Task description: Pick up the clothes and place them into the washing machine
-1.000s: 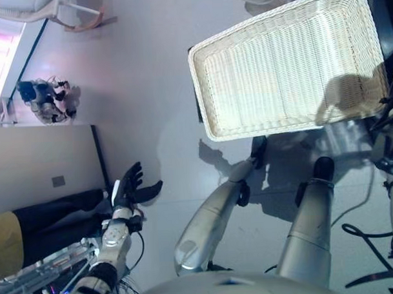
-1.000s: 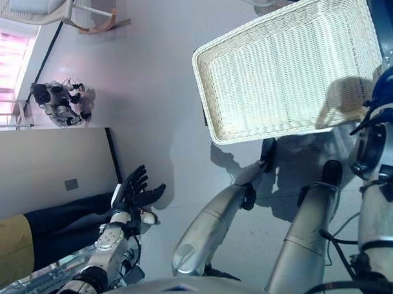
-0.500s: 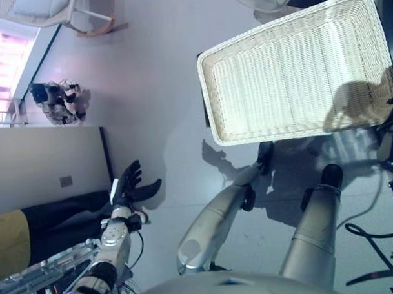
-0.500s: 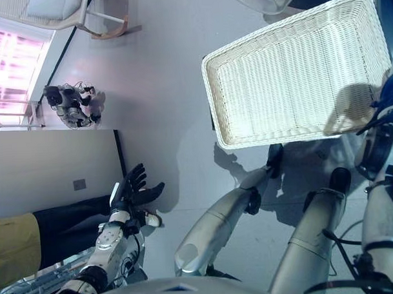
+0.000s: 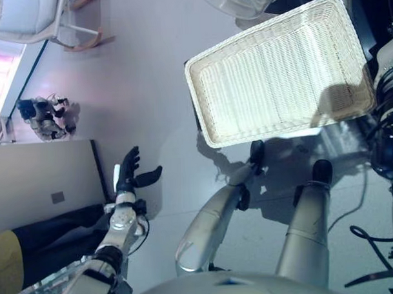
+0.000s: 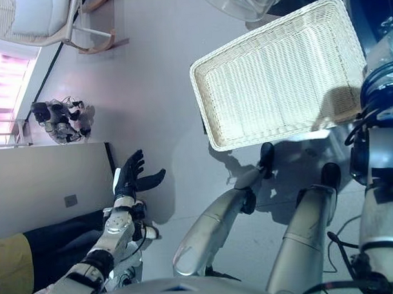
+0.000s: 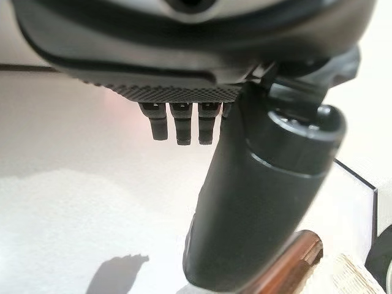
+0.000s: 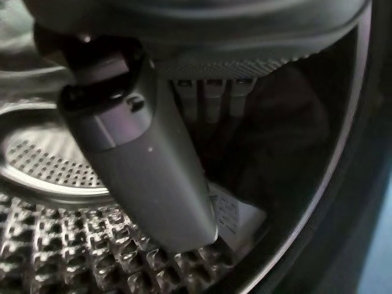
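Reading left to right: left robot hand (image 5: 130, 177) hangs at about 8 o'clock in the head views, over bare floor (image 5: 148, 71), fingers straight and spread, thumb out, holding nothing. Its wrist view shows the same, fingers (image 7: 177, 125) extended with only floor past them.

Basket (image 5: 202, 114) sits at 1 o'clock, white wicker, and looks empty; no clothes in it that I can see.

Right robot hand (image 8: 141, 153) shows only in its wrist view, reaching inside the washer drum (image 8: 67, 245). Fingers (image 8: 211, 101) look straight, thumb relaxed, nothing gripped. Dark cloth (image 8: 275, 153), with a white label (image 8: 236, 217) showing, lies in the drum just past the fingertips; contact cannot be told.

Judgement: the clothes seem already in the machine, well apart from the left robot hand, close to the right.

Handling, as a guess: soft, light, limp, not fragile, likely to drape and snag on the drum lip. Best taken by bunching a fold at mid-cloth rather than an edge.
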Controlling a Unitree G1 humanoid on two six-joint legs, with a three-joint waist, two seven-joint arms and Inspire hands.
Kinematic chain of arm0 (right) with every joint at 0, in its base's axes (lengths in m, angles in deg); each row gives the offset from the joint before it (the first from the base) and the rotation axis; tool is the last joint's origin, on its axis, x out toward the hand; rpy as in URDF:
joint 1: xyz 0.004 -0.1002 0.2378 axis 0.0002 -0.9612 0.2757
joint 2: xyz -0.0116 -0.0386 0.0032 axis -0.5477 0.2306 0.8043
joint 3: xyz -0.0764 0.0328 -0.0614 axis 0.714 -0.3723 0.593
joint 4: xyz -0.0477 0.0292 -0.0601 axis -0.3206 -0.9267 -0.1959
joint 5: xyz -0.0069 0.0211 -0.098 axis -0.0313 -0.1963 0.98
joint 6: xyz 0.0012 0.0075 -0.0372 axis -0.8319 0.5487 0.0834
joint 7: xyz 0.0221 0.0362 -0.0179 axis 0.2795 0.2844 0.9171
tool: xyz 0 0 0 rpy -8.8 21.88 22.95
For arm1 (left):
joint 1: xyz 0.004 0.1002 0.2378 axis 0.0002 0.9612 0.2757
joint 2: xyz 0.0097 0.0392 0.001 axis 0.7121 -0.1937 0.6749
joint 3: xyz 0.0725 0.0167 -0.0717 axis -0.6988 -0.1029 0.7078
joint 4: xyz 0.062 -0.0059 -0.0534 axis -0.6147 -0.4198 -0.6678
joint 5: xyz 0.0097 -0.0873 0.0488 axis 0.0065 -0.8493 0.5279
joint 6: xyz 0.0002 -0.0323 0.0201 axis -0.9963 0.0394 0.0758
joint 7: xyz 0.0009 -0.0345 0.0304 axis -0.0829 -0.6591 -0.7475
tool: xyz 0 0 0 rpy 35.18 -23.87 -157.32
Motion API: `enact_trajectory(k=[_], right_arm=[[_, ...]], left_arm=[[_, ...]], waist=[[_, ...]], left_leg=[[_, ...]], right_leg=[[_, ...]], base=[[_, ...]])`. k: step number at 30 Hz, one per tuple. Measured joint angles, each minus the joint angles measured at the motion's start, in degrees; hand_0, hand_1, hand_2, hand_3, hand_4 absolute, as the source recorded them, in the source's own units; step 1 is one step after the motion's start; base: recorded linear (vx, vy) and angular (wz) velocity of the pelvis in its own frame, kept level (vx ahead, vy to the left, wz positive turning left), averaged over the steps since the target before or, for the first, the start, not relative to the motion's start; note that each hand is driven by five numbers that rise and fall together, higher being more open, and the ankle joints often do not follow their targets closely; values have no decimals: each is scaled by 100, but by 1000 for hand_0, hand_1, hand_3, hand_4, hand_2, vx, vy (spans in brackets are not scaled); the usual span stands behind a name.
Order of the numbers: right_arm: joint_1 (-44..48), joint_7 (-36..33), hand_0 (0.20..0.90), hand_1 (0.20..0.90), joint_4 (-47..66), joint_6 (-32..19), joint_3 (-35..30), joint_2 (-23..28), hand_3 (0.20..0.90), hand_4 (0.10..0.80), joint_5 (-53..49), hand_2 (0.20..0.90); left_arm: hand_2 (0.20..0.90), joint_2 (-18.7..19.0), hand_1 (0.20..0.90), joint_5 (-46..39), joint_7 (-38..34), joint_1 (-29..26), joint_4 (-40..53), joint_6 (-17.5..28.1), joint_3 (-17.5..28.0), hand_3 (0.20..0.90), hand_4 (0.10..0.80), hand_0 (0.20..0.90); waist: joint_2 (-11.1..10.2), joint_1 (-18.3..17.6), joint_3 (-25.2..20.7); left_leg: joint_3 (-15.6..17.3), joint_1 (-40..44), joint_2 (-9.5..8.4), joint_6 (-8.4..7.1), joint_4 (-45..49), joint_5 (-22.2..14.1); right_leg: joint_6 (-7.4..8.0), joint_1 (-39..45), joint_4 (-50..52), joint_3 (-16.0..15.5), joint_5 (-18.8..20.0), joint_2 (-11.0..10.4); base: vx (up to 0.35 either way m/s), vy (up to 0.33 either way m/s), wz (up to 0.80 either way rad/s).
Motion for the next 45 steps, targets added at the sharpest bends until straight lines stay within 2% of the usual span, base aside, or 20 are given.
enact_trajectory(k=[4,8,12,14,16,22,26,32,35,37,39,40,42,45], right_arm=[[-181,889,900,900,176,-626,-439,-426,900,800,-1913,900],[-461,1441,900,900,258,-871,-583,-703,900,800,-2698,900],[-751,1729,900,900,267,-920,-657,-1079,900,800,-2919,900],[-1066,1803,900,900,272,-926,-666,-1259,900,800,-2917,900],[-1441,1866,900,900,298,-908,-690,-1465,900,800,-2917,900],[-2827,2058,900,900,909,-846,-768,-1893,900,800,-2897,900],[-3815,2223,900,900,1261,-653,-652,-2404,900,800,-2726,900],[-5322,2558,900,900,1589,-189,-335,-2798,900,800,-1823,900],[-5921,2544,900,900,1576,128,4,-2607,900,800,-332,900],[-6202,2503,900,900,1566,359,78,-2387,900,800,514,900],[-6641,2371,900,900,1403,460,237,-2363,900,800,1677,900],[-6779,2293,900,900,1283,532,283,-2449,900,800,2177,900],[-6989,2283,900,900,960,575,402,-2578,900,800,2833,900],[-7496,2358,900,900,702,608,384,-2801,900,800,3239,900]], left_arm=[[900,-32,900,-24,75,-6,-113,-9,-1,900,800,900],[900,-40,900,-216,268,-8,-140,-42,7,900,800,900],[900,-48,900,-250,365,-21,-214,-115,15,900,800,900],[900,-46,900,-250,414,8,-267,-139,46,900,800,900],[900,-52,900,-250,462,12,-301,-153,69,900,800,900],[900,-131,900,-250,556,25,-353,-320,325,900,800,900],[900,-137,900,-277,578,151,-408,-403,668,900,800,900],[900,-135,900,-292,669,158,-612,-653,908,900,800,900],[900,-86,900,-213,664,289,-635,-674,1075,900,800,900],[900,-330,900,-51,699,977,152,-700,1321,900,800,900],[900,-377,900,803,712,1299,144,-664,1034,900,800,900],[900,-345,900,1114,671,1513,-45,-653,957,900,800,900],[900,-445,900,1214,756,1514,-989,-655,953,900,800,900],[900,-485,900,1028,1047,1551,-2065,-875,1073,900,800,900]], waist=[[-88,-34,8],[-148,-29,42],[-183,-30,45],[-298,-60,28],[-412,-77,29],[-514,-179,31],[-799,-335,21],[-1435,-543,-177],[-1729,-613,-308],[-1848,-621,-339],[-1909,-579,-477],[-2012,-560,-592],[-2109,-548,-818],[-2274,-607,-1141]], left_leg=[[33,110,17,15,18,-58],[47,278,65,8,81,-128],[49,421,75,-1,85,-143],[58,527,95,-14,78,-184],[59,649,95,-41,73,-227],[0,1110,122,28,31,-324],[35,1611,185,34,-119,-398],[67,2328,282,16,-366,-508],[146,2678,347,0,-450,-598],[174,2919,420,-1,-450,-657],[112,3172,481,-35,-470,-734],[120,3276,523,-74,-487,-792],[132,3487,580,-113,-565,-829],[132,3809,653,-158,-743,-859]], right_leg=[[10,160,-99,19,25,37],[9,374,-146,17,24,58],[7,532,-178,17,23,79],[-7,638,-226,30,31,93],[-17,781,-275,15,25,93],[-2,1407,-617,-40,50,83],[28,1961,-968,-63,110,108],[-2,2752,-1434,-191,134,127],[-34,3132,-1666,-212,156,160],[-16,3479,-1944,-329,276,164],[-45,3860,-2192,-497,302,196],[-72,3980,-2258,-531,286,222],[-83,4215,-2402,-555,283,268],[-137,4546,-2620,-673,292,285]], base=[[12,15,-7],[5,9,-4],[7,3,-3],[25,2,-9],[41,-24,-2],[72,-18,-1],[71,-57,-12],[69,-80,-9],[30,-92,-21],[33,-169,-21],[75,-126,18],[100,-109,2],[103,-107,-8],[77,-79,-2]])
